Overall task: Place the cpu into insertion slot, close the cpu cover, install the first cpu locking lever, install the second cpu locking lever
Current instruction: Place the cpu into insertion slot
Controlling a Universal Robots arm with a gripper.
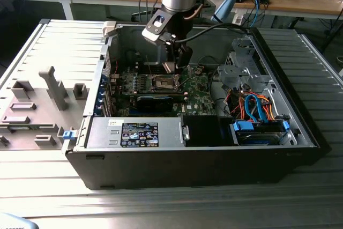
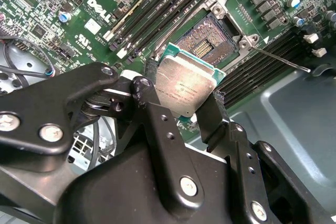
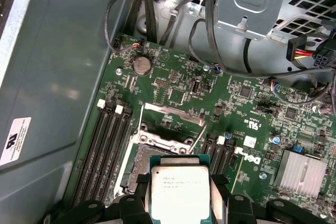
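Observation:
My gripper [image 1: 169, 67] hangs inside the open computer case, just above the motherboard's insertion slot [image 1: 163, 83]. It is shut on the cpu [image 2: 184, 88], a flat square chip with a dull silver top and a green rim, pinched by two opposite edges between the black fingers [image 2: 212, 111]. In both wrist views the cpu [image 3: 179, 191] floats above the slot [image 3: 143, 163], apart from it and a little off to one side. The slot [image 2: 210, 43] lies open with its contacts bare. The cpu cover [image 3: 173, 115] stands raised at the slot's far edge. A thin locking lever [image 2: 278, 59] sticks out beside the slot.
Memory slots [image 3: 107, 150] flank the socket. A metal drive cage [image 1: 241, 71] with orange and blue cables [image 1: 254, 105] stands on the exterior view's right, and the power supply [image 1: 136, 132] runs along the case front. A grey fixture tray [image 1: 40, 105] lies outside the case.

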